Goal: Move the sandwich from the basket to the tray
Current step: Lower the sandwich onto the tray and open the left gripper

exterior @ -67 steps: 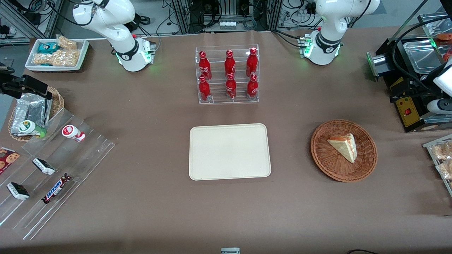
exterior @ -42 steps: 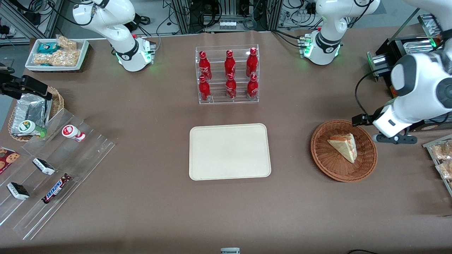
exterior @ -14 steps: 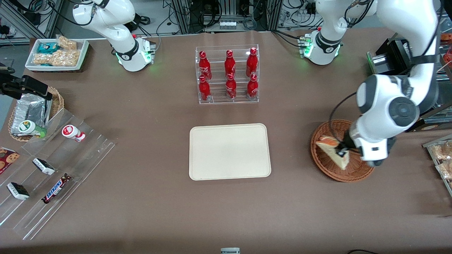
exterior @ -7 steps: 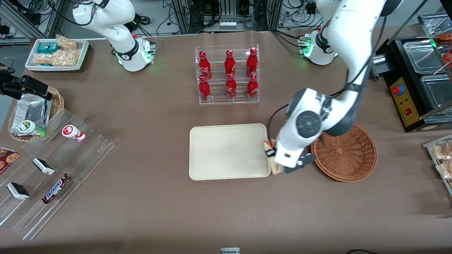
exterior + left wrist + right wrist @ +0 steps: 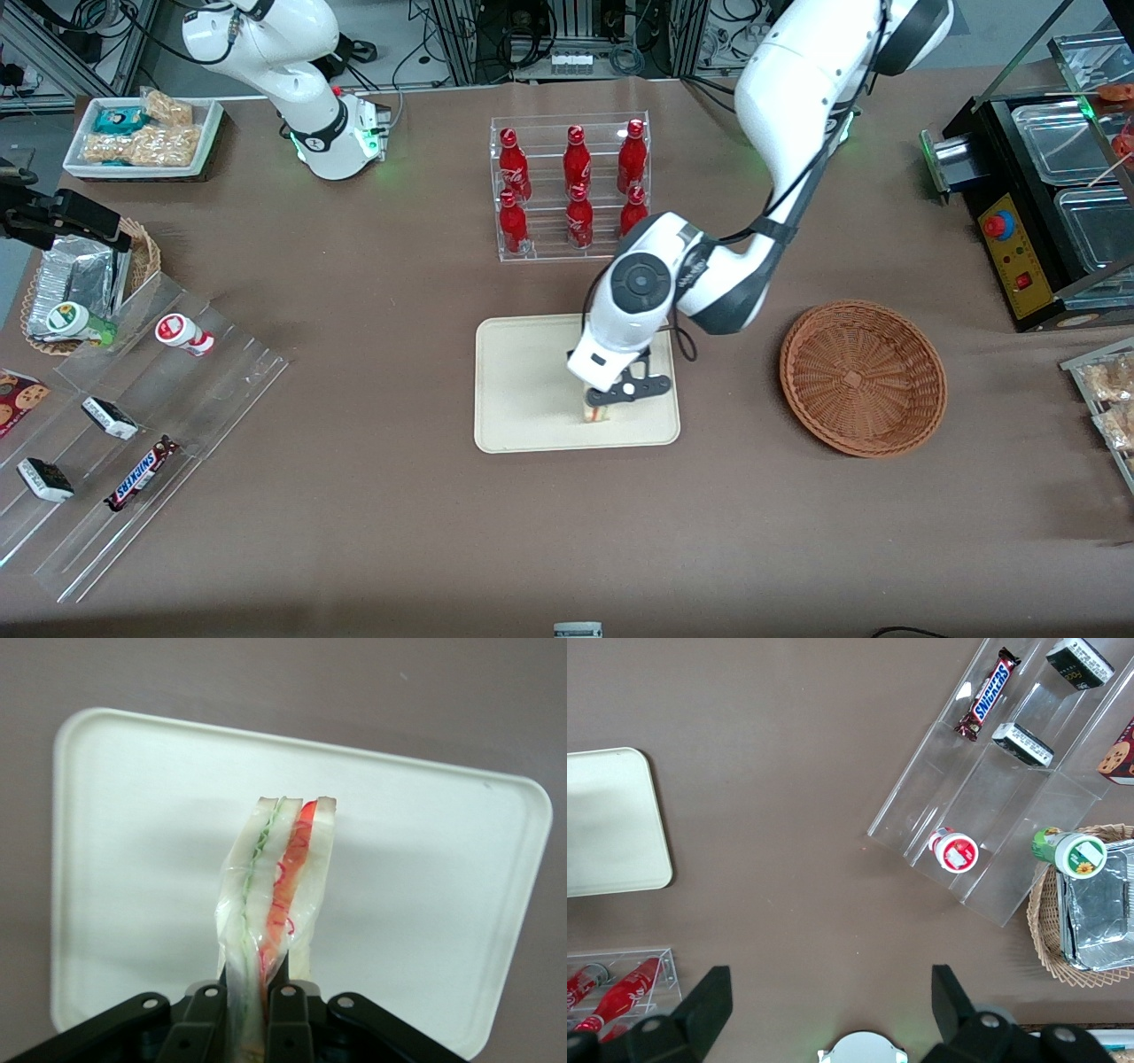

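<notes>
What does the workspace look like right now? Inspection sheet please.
Surface: brown table cover, flat, no spills seen.
Job's things: sandwich held on edge above the tray; basket holds nothing.
Clutter: acrylic rack of red cola bottles; stepped acrylic shelf with a Snickers bar and small bottles; wicker basket of foil packs; white bin of snacks.
Grippers: left gripper over the tray, shut on the sandwich.
Cables: black cable looping at the working wrist.
Surroundings: black machine with metal trays; cabling along the rack frame.
</notes>
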### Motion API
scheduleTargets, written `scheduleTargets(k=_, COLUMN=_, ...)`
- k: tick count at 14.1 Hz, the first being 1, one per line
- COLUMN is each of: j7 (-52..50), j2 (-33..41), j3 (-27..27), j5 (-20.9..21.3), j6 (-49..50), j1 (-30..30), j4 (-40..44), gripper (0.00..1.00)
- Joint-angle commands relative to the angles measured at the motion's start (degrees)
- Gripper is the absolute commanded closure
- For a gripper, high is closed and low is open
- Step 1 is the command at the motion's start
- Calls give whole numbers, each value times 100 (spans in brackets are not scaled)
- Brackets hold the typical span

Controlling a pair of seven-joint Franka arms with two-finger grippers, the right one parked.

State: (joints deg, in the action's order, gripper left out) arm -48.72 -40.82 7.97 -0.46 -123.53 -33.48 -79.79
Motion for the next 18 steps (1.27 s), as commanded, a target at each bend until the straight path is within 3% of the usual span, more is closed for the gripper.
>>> scheduleTargets(k=1, j7=-223, j2=-522, j3=-76, j5=292, j6=40, j1=-272, j4=673, gripper=95)
scheduleTargets(k=3, j7=-523, j2=-743, j3=-77, j5=555, j6=40, j1=-395, j4=841, gripper=95)
scheduleTargets(k=7, j7=-708, j2=-866, j3=-76, j5=583, j6=-13, j1=-519, j4=816, gripper=89)
scheduleTargets(k=8, j7=-717, j2=-875, j3=-59, j5=565, j6=-65, j1=-527, j4=781, gripper=78)
scheduleTargets(k=9, j7=-735, j2=-875, j3=-59, j5=530, j6=-74, j1=-528, j4=780, gripper=25)
scheduleTargets(k=10, j7=-718, j2=-858, j3=-59, j5=539, j6=-66, j1=-528, j4=772, gripper=0)
scheduleTargets(k=18, j7=-700, j2=292, j3=-138, j5=565, j6=812, j1=-195, j4=763, gripper=0)
